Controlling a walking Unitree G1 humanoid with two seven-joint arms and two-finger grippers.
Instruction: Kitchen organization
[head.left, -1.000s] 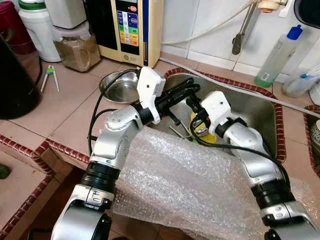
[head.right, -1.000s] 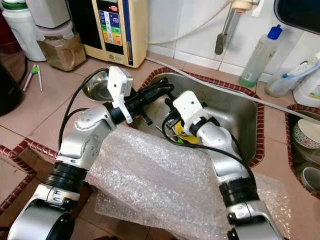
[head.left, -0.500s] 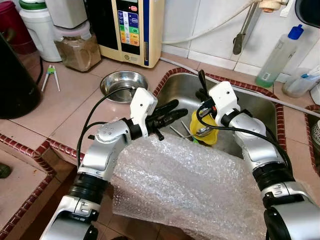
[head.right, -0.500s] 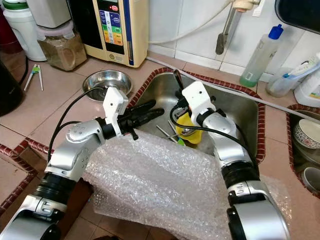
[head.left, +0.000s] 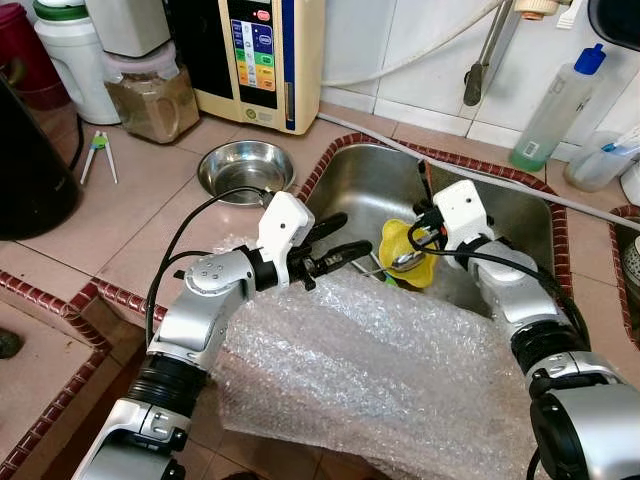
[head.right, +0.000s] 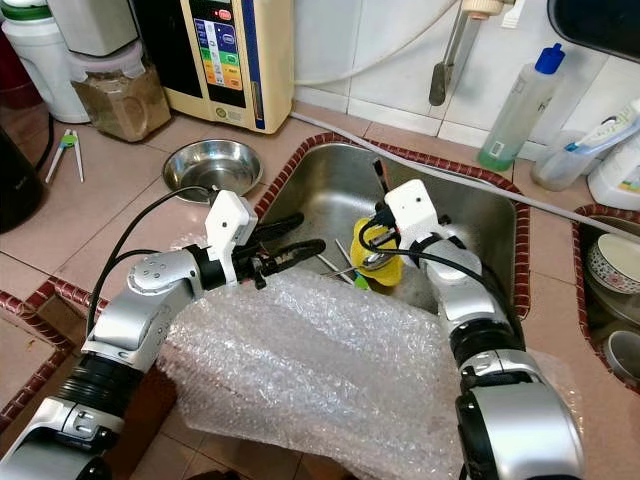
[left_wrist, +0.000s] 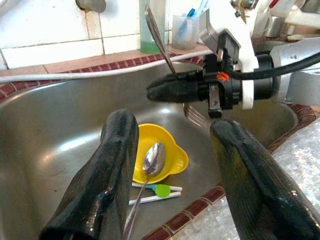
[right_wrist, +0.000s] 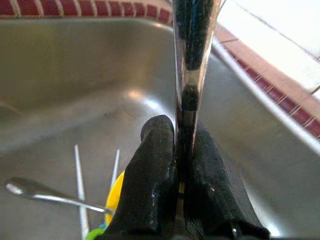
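With my right end effector (left_wrist: 187, 90) clenched on the fork (left_wrist: 159, 36) above the sink (head.left: 500, 215) and my left end effector (head.left: 335, 245) released nearby, I'd lower the fork toward the yellow bowl (head.left: 405, 255).

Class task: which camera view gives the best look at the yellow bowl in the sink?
The left wrist view: the yellow bowl shows nearly whole between the left gripper fingers, a spoon resting in it. The eye views show it partly behind the right gripper; the right wrist view catches a yellow sliver.
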